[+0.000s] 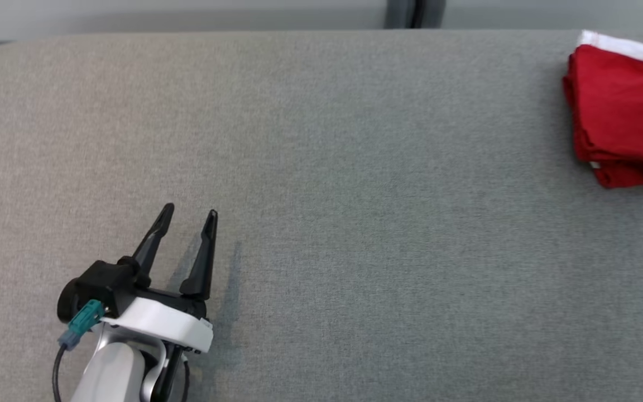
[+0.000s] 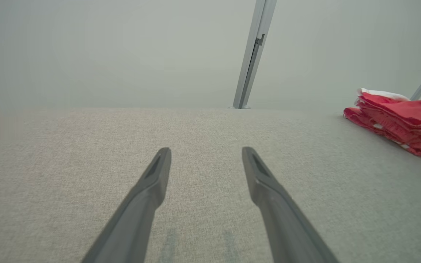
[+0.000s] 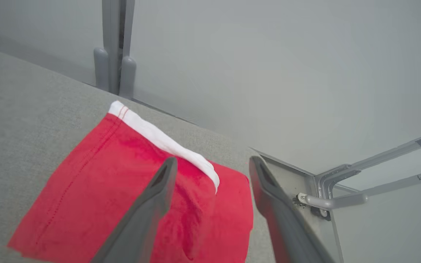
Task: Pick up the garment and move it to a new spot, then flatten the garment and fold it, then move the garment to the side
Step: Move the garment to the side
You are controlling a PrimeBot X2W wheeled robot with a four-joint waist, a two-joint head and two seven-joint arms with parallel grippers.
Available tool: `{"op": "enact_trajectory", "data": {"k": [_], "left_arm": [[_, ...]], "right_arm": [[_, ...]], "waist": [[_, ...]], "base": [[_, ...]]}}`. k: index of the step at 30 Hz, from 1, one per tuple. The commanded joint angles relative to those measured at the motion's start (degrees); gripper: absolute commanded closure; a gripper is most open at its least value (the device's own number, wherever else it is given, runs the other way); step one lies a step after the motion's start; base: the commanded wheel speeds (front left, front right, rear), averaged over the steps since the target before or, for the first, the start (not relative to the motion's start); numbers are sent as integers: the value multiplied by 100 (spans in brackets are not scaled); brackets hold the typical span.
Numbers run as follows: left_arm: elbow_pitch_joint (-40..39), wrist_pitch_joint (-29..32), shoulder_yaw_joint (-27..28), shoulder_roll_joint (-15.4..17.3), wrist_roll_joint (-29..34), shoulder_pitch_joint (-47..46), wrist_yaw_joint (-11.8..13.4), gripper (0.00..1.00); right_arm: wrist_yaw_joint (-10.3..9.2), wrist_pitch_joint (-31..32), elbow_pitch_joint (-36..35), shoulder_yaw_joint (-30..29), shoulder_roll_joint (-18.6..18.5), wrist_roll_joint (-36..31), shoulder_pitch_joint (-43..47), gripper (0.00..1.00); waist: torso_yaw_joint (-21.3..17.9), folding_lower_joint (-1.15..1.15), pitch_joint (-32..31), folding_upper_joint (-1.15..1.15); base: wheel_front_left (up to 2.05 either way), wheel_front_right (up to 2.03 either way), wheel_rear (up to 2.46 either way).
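The garment (image 1: 623, 111) is red with a white band, folded into a small stack at the far right of the grey padded table (image 1: 321, 195). It also lies at the right in the left wrist view, garment (image 2: 397, 120). My right gripper (image 3: 210, 168) hovers over the garment (image 3: 130, 190) with its jaws open and nothing between them. My left gripper (image 1: 190, 215) rests low over the table at the lower left, open and empty, far from the garment; its fingers (image 2: 152, 182) point across bare fabric.
The table's right edge with a metal bracket (image 3: 327, 197) lies just beside the garment. A grey post (image 3: 113, 47) stands behind the table against a pale wall. Broad free surface stretches between my left gripper and the garment.
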Motion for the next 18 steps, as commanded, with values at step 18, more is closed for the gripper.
{"op": "enact_trajectory", "data": {"k": [18], "left_arm": [[-677, -3, 938, 43, 230, 679, 42, 0]], "right_arm": [[1, -1762, -1883, -1623, 16, 633, 1271, 0]], "waist": [[-468, 0, -1082, 0]], "base": [[0, 0, 0]]}}
